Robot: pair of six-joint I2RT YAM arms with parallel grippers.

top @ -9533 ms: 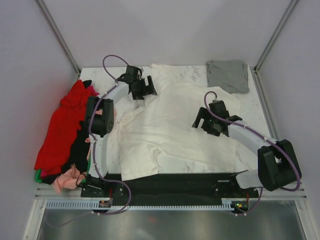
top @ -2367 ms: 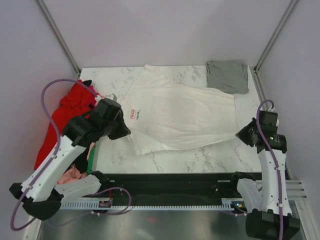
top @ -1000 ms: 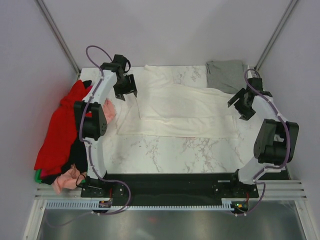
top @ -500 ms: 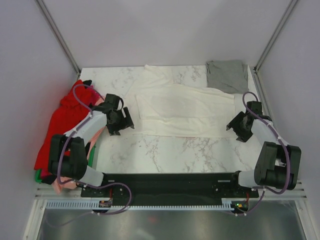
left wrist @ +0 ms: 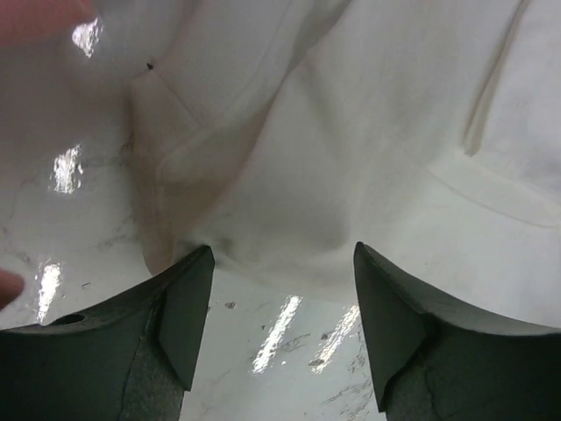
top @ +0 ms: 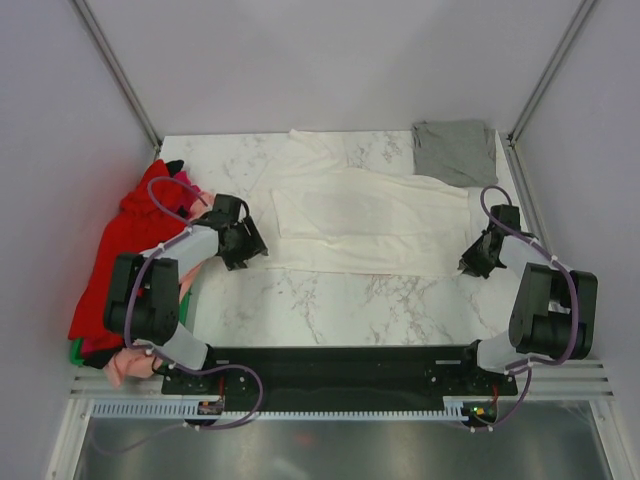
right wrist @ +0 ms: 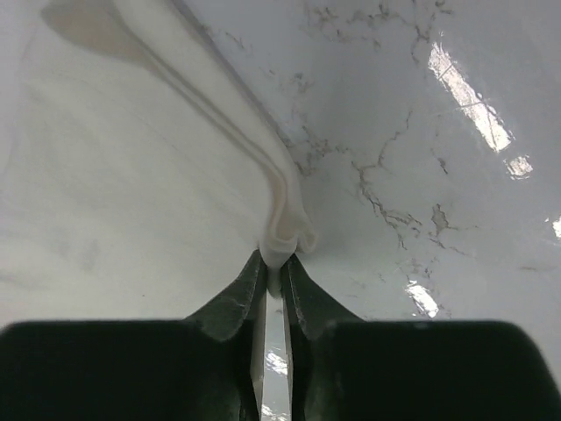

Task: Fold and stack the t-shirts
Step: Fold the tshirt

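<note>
On the tabletop (top: 340,300) the white shirt (top: 370,215) lies mid-fold, its 4 o'clock corner pinched by the right tool (right wrist: 273,261), so the left tool (left wrist: 282,254), spread over the 8 o'clock corner, should bite all layers there before both lift evenly.

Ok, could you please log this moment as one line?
step: folding white t-shirt | left gripper: jaws open at left end | right gripper: jaws shut on right edge | grey t-shirt: far right corner
</note>
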